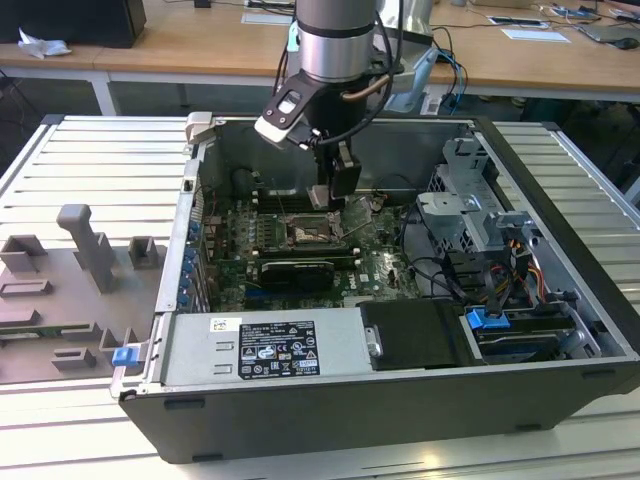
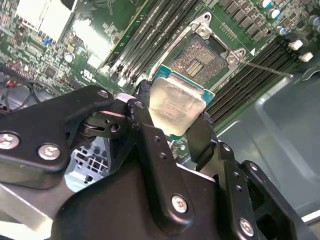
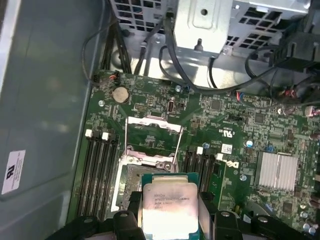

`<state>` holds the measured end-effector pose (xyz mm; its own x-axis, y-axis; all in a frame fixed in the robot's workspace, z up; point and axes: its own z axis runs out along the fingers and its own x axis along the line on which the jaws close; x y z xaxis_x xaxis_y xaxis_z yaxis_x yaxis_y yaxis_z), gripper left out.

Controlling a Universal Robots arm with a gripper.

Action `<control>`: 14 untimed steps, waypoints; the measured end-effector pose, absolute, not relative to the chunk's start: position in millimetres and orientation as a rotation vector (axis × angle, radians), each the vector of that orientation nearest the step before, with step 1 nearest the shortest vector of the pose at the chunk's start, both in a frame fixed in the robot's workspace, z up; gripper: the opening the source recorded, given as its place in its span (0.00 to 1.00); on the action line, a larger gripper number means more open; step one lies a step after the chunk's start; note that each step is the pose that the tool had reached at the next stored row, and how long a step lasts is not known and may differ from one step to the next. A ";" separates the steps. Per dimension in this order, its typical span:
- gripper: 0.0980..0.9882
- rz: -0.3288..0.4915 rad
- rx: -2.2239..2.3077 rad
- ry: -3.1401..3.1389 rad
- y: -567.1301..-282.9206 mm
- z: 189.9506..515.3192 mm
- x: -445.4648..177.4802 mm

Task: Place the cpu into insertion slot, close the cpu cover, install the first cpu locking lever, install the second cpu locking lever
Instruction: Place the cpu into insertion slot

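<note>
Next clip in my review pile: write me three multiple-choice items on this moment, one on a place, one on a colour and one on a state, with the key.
1. Where is the cpu?
A) on the case floor
B) in the hand, by the empty socket
C) seated in the socket

2. What colour is the motherboard?
A) green
B) blue
C) red

3. The cpu cover is:
A) shut flat on the chip
B) swung open
C) held in the hand

Key:
1 B, the fingers clamp its edges and the socket's contacts lie bare.
2 A, the board is green in both wrist views.
3 B, its frame lies back from the socket.
</note>
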<state>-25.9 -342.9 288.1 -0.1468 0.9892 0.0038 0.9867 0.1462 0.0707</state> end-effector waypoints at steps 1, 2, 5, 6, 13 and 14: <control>0.49 0.086 2.054 2.317 -342.8 285.0 -25.9; 0.49 0.085 2.080 2.292 -342.7 281.9 -25.9; 0.49 0.085 2.094 2.279 -342.7 277.2 -26.0; 0.49 0.085 2.095 2.279 -342.7 276.3 -26.4; 0.49 0.084 2.096 2.277 -342.5 269.7 -36.2; 0.49 0.084 2.113 2.261 -342.3 269.0 -36.8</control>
